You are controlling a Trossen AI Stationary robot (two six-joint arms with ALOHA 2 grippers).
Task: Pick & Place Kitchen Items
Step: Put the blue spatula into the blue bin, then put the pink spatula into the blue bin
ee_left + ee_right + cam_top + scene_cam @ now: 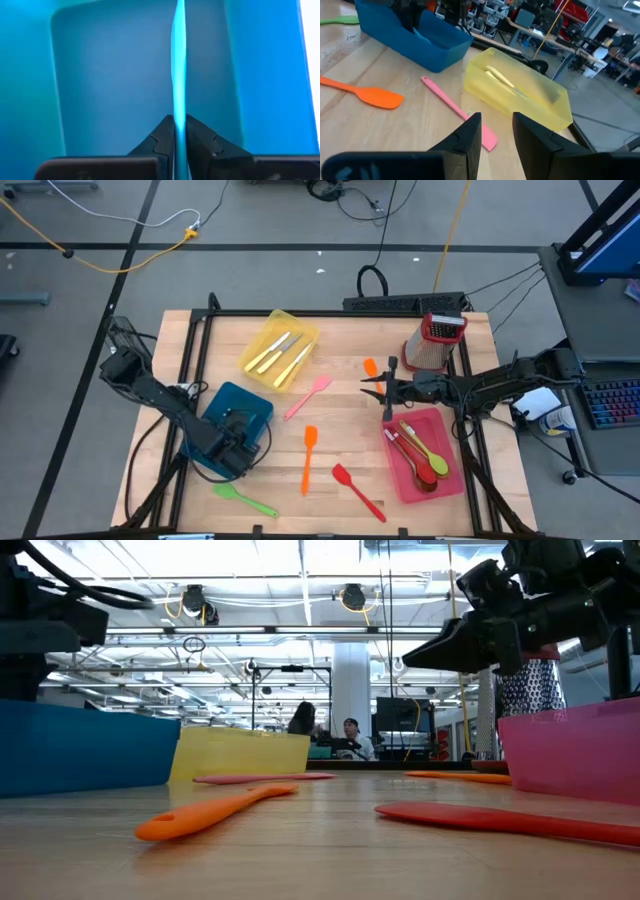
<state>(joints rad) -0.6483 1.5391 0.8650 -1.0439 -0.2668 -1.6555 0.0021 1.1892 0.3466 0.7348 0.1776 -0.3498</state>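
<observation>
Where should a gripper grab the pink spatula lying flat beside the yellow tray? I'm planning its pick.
Probably mid-handle of the pink spatula, coming straight down with fingers across it: it lies flat on the wooden table, the handle slim and straight, clear of the yellow tray.

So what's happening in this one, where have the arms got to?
The robot is sorting utensils into coloured trays. The left hand is down inside the blue tray, its fingers around a thin blue utensil. The right hand hovers open above the table near the pink spatula, holding nothing. Cream-handled knives lie in the yellow tray, and a few utensils sit in the pink tray. An orange spatula, a red spatula and a green spoon lie loose on the table.
</observation>
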